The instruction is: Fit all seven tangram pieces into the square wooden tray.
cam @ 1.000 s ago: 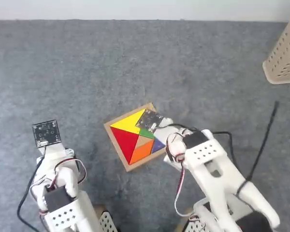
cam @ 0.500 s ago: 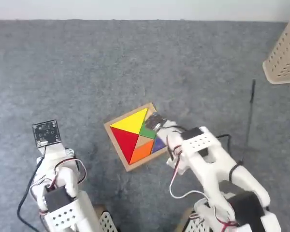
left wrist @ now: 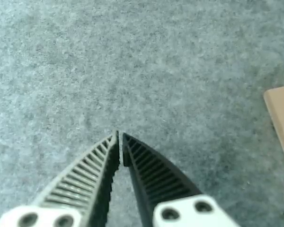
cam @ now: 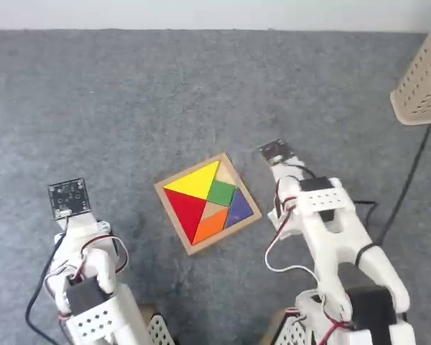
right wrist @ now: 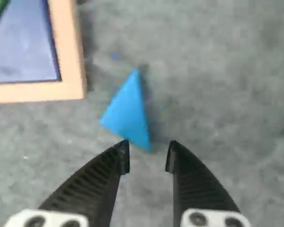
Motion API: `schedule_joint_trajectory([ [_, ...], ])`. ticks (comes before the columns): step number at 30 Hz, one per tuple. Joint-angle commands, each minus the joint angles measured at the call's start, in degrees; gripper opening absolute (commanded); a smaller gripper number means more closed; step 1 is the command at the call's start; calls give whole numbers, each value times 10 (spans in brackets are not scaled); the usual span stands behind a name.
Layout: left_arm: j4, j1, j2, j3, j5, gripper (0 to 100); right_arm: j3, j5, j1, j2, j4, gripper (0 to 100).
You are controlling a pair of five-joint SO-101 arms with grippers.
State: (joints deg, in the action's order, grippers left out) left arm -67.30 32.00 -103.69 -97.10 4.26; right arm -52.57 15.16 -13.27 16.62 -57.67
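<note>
The square wooden tray [cam: 174,203] lies mid-table holding a yellow [cam: 195,184], a red [cam: 186,210], a green [cam: 221,192], an orange [cam: 211,225] and a purple piece [cam: 238,209]. A pale patch shows at its far right corner. A light blue triangle [right wrist: 128,113] lies on the carpet just outside the tray's rim [right wrist: 66,52]. My right gripper [right wrist: 147,152] is open right behind the triangle, one tip close to its near corner. The right arm [cam: 322,210] stands to the right of the tray. My left gripper [left wrist: 119,138] is shut over bare carpet, left of the tray corner [left wrist: 280,116].
A perforated beige basket [cam: 424,79] stands at the far right edge. A black cable [cam: 406,187] runs along the right side. Grey carpet covers the table, with open room beyond and left of the tray.
The right arm has drawn back from over the tray's right corner to the carpet at the tray's right, uncovering the pieces there. The left arm has kept still.
</note>
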Motion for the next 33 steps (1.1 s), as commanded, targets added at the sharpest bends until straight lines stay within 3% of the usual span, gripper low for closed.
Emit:
schedule_joint_trajectory([
  [1,-4,-2,-4,5,-8,13,32,-22,7,67,-21,133],
  [6,-4,-2,-4,5,-8,13,31,-23,-25,138,-23,134],
  [12,-4,-2,-4,5,-8,13,31,-23,-96,79,-2,135],
  [19,-4,-2,-4,5,-8,13,32,-23,-95,5,30,143],
  [24,-4,-2,-4,5,-8,13,33,-23,-95,1,32,242],
  [33,-4,-2,-4,5,-8,13,31,-23,-96,-2,32,246],
])
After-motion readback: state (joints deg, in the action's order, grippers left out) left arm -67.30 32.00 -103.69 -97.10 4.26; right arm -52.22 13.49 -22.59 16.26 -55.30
